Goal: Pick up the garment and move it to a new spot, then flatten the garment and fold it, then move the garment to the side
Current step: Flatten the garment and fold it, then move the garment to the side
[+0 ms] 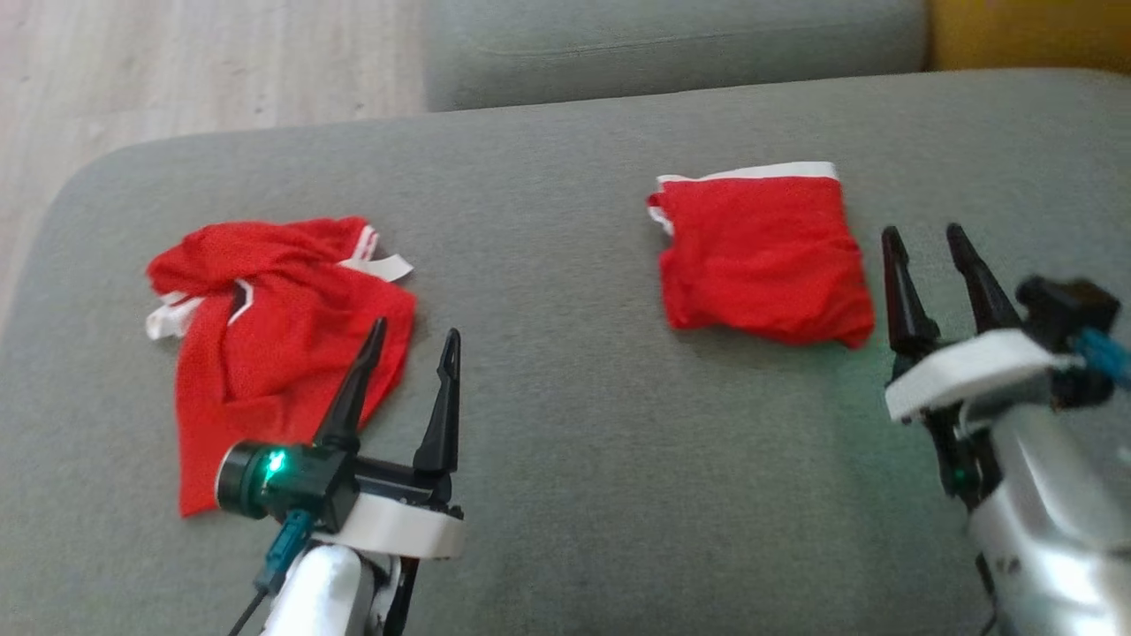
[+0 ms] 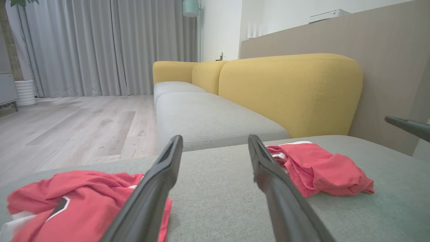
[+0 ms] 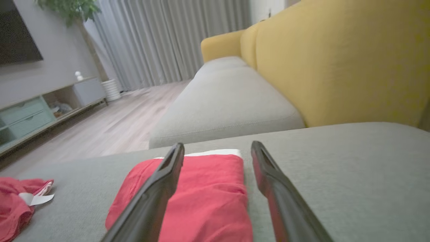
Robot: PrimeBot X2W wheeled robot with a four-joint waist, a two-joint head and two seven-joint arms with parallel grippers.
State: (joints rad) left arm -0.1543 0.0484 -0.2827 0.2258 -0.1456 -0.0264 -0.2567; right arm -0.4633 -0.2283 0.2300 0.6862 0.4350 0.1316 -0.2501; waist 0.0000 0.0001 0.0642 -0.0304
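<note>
Both pairs of jaws stand wide apart with nothing between them. My left gripper (image 1: 416,329) sits at the right edge of the crumpled garment (image 1: 256,344), one finger crossing the cloth in the head view, and I cannot tell whether it touches. My right gripper (image 1: 923,230) stands just beside the right edge of the folded garment (image 1: 764,256), with a strip of seat between them. I count two garments, both red mesh-like knit with white trim, lying well apart on the grey-green woven seat cushion (image 1: 565,380), which has a rounded corner on my left. The folded one is a soft-edged rectangle with a white band along its far side and layered edges at its left. The crumpled one is bunched and creased, with white strips poking out at both sides and a small dark patch edged in white. Each gripper has two long dark tapered fingers on a white collar, and a green light glows on the left wrist. Beyond the cushion lie a second grey seat (image 2: 208,117), a plump yellow backrest (image 2: 289,90), pale wood flooring (image 1: 177,62) and grey pleated curtains (image 2: 100,47). The right forearm is cut off at the frame's corner. The right wrist view is soft, and its left edge crops the crumpled garment. My own fingers hide part of each garment in the wrist views.
</note>
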